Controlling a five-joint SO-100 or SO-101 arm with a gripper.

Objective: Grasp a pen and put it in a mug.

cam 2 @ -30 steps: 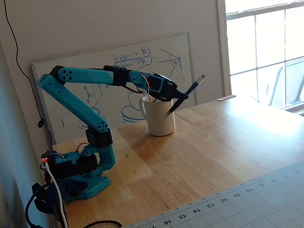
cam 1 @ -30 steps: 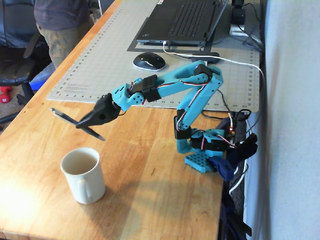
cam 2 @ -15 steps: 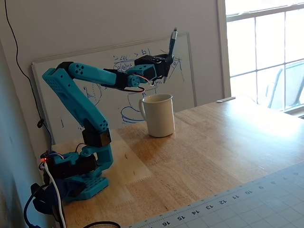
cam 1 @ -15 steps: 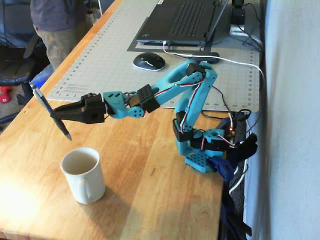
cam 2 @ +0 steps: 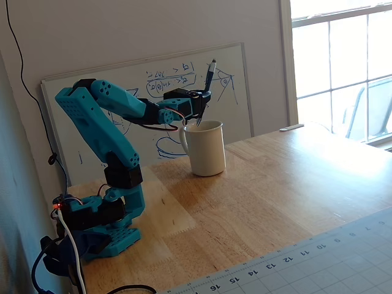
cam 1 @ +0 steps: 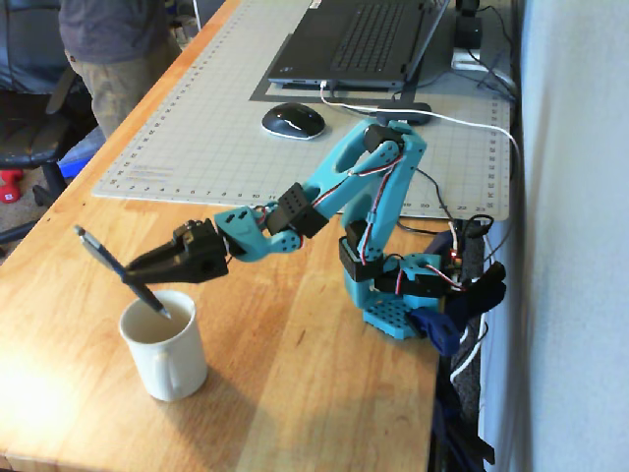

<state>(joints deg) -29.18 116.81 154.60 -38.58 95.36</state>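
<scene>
The gripper (cam 1: 133,277) pinches the pen (cam 1: 116,269) mid-shaft, its lower end inside the mug (cam 1: 165,346), leaning toward ten o'clock. The pen looks light, stiff and slick, so a mid-shaft hold seems sensible.

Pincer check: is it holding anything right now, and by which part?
Yes. The pincer is shut on the pen, gripping it around mid-shaft. The pen is tilted, its lower end just inside the mouth of the mug, its upper end free.
</scene>
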